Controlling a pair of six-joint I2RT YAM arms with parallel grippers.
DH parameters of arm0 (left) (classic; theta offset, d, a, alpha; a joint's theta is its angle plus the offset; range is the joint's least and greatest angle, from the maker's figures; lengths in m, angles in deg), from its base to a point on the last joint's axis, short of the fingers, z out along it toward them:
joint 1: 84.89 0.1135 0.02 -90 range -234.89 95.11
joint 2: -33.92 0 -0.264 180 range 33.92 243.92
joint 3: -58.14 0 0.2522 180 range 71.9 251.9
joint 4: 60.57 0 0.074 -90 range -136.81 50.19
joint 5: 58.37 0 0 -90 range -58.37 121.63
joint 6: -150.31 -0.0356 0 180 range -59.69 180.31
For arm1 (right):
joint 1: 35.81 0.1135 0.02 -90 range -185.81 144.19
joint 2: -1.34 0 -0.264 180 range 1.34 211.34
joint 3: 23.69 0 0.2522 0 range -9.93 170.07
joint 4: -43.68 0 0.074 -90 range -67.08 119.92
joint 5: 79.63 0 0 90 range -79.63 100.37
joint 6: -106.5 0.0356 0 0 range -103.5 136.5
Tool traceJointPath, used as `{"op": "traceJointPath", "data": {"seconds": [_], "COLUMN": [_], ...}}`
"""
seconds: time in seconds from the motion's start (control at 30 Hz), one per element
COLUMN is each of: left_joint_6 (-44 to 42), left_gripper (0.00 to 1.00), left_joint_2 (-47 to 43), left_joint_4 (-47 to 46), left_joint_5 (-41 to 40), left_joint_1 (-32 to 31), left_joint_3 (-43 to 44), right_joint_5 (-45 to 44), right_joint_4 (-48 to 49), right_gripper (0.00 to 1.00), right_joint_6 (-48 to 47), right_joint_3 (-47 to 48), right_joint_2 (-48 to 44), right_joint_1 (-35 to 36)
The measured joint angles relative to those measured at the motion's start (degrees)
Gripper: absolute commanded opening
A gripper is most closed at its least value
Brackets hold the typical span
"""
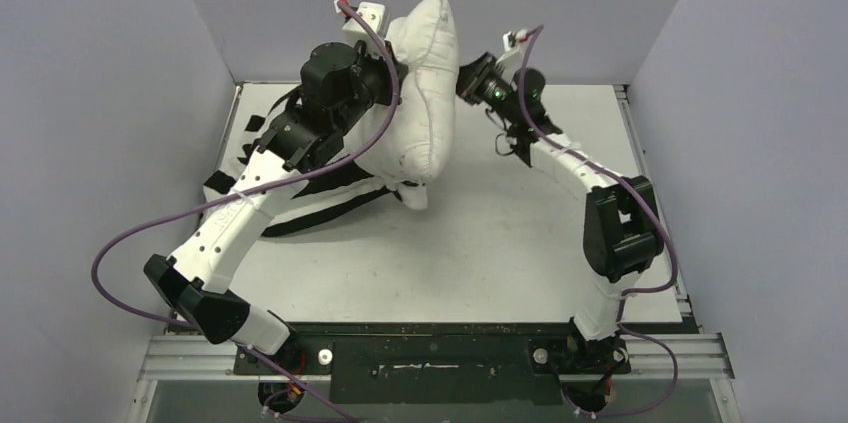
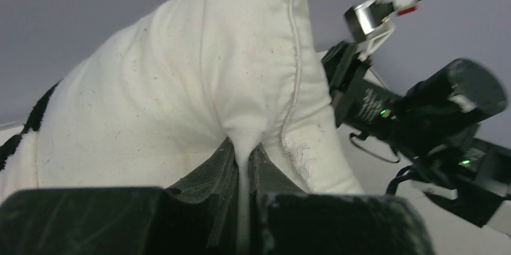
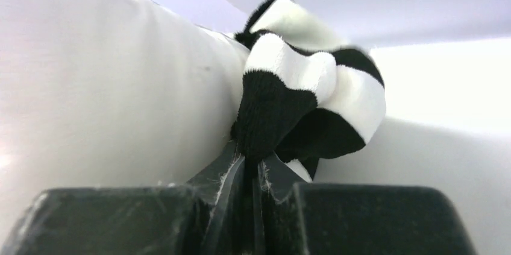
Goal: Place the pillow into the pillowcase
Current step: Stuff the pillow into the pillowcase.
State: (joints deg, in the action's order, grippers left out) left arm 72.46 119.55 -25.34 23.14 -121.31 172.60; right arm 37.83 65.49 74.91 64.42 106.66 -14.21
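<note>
Overhead view, read from left to right, all places given against the pillow point(image 1: 425, 83).

Left of the pillow: the black-and-white striped pillowcase point(image 1: 330, 211) lies crumpled on the white table point(image 1: 450, 253), partly under my left arm. Its near edge runs up to the pillow's lower corner.

Against the pillow's left face: my left gripper point(image 2: 244, 146) has its jaws pressed together on a pinch of the off-white fabric, just beside the stitched seam. The fabric rises from between my fingers as a narrow ridge.

Centre: the pillow stands on end, plump and slightly bent. Its upper corner is lifted toward the back wall, and its lower corner is down at the table beside the pillowcase. A strip of striped cloth also shows past its far edge in my left wrist view.

Against the pillow's right face, near its upper half: my right gripper point(image 3: 248, 158) has its jaws closed on a bunched fold of the pillowcase. A black stripe sits directly in the pinch, and white and black bands bulge above it. The pillow's plain surface fills the space to the left of that fold in my right wrist view.

Right of the pillow: my right arm point(image 1: 600, 203) reaches in over the table.
</note>
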Motion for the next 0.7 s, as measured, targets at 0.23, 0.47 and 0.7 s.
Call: {"op": "traceJointPath", "data": {"seconds": [0.23, 0.47, 0.7], "left_joint_6": [-0.85, -0.98, 0.74], "left_gripper": [0.0, 0.0, 0.0], "left_joint_2": [-2.89, -3.08, -1.77], "left_joint_4": [-9.22, -12.94, -16.15], "left_joint_5": [-4.04, -9.9, -13.33], "left_joint_1": [-0.37, 0.61, 0.92], "left_joint_3": [-1.07, -1.05, -5.33], "right_joint_5": [10.12, 10.4, 8.61], "right_joint_4": [-12.96, -21.03, -28.06], "right_gripper": [0.0, 0.0, 0.0], "right_joint_6": [-6.16, -12.59, -14.91], "right_joint_3": [23.12, 35.45, 44.41], "right_joint_2": [-3.23, -3.43, -0.57], "right_joint_1": [-3.89, 1.64, 3.19]}}
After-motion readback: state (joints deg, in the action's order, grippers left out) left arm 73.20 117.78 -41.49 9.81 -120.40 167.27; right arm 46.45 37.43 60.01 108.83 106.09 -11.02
